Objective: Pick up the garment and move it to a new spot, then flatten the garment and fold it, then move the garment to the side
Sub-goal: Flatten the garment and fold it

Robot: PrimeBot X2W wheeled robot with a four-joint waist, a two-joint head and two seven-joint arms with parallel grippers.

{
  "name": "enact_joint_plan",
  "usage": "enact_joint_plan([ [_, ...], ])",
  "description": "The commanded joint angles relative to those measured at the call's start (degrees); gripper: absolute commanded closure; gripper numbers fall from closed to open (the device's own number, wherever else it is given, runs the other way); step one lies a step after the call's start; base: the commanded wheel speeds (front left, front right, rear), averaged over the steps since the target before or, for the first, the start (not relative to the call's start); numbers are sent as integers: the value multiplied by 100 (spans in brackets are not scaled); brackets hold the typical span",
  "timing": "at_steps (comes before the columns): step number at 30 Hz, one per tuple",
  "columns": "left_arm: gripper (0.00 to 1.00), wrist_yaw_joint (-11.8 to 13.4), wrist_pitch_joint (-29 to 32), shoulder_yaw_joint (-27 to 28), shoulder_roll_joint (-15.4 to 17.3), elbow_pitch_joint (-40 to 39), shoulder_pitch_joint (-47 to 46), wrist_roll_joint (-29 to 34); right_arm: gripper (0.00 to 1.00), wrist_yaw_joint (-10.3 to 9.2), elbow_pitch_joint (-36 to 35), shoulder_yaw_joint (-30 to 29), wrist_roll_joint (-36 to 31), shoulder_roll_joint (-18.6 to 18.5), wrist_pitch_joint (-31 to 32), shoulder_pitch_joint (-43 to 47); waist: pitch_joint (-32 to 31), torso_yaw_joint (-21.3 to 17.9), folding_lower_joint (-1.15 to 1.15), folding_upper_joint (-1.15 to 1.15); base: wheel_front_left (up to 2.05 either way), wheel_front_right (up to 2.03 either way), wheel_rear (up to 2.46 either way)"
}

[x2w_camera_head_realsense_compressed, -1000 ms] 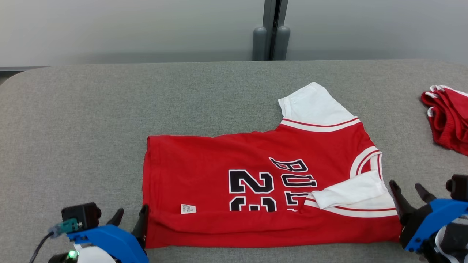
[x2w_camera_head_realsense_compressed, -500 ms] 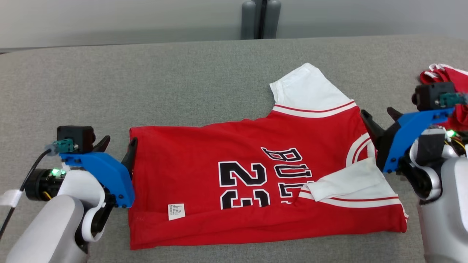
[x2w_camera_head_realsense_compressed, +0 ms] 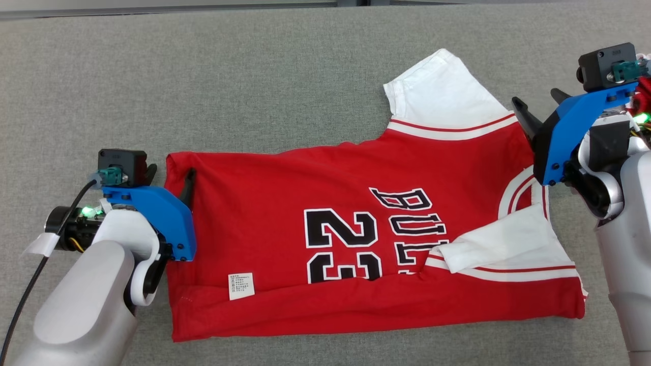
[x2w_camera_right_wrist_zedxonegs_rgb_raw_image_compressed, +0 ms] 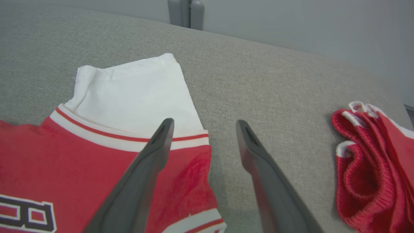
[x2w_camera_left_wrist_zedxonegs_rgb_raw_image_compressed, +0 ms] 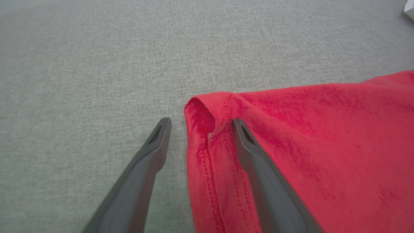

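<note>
Head camera has tipped down. Measured against the red jersey (x2w_camera_head_realsense_compressed: 325,239), both arms have moved farther out. Left gripper (x2w_camera_left_wrist_zedxonegs_rgb_raw_image_compressed: 201,122), wide open, now straddles the far hem corner: one finger on cloth, one over bare table (x2w_camera_head_realsense_compressed: 254,76). Right gripper (x2w_camera_right_wrist_zedxonegs_rgb_raw_image_compressed: 204,122), wide open, straddles the far shoulder edge below the white sleeve (x2w_camera_right_wrist_zedxonegs_rgb_raw_image_compressed: 136,94). Jersey flat, mid-table, hem left. Far and left table bare. Bunched red garment (x2w_camera_right_wrist_zedxonegs_rgb_raw_image_compressed: 372,161) near right edge, apart.

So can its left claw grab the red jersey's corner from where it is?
Probably yes: the left gripper stands open, its fingers either side of a hem corner of the red jersey, with nothing else between them.
</note>
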Motion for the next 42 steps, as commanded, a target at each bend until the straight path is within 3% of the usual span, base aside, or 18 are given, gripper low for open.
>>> enact_joint_plan([
  [1, 0, 24, -68, -23, -37, 103, -173, 34, 0, 1, 77, 27, 23, -48, -67, -145, 57, 32, -1, -1, 0, 0, 0],
  [11, 0, -165, -33, -94, -274, 572, -524, -76, 0, 1, 322, 38, 91, -118, -115, -384, 233, 79, -1, -1, 0, 0, 0],
  [12, 13, -155, 17, -110, -288, 616, -540, -81, 0, 1, 338, 45, 90, -120, -118, -401, 246, 81, -1, -1, 0, 0, 0],
  [13, 62, -151, 30, -120, -297, 648, -545, -80, 0, 1, 349, 51, 94, -128, -116, -424, 262, 86, -1, -1, 0, 0, 0],
  [14, 100, -146, 62, -144, -293, 679, -543, -68, 0, 1, 364, 61, 99, -138, -103, -448, 276, 94, -1, -1, 0, 0, 0],
  [25, 100, -130, -321, -131, -387, 306, -495, -63, 0, 1, 739, 98, -127, -236, 448, -1132, 572, 408, -1, -1, 0, 0, 0],
  [29, 100, -158, -416, -210, -490, 119, -609, -34, 0, 1, 976, 204, -347, -399, 390, -1434, 778, 669, -1, -1, 0, 0, 0],
  [42, 100, -220, -652, -354, -668, -33, -730, 32, 0, 1, 1786, -6, -327, -317, 162, -1963, 1128, 1118, -1, -1, 0, 0, 0],
])
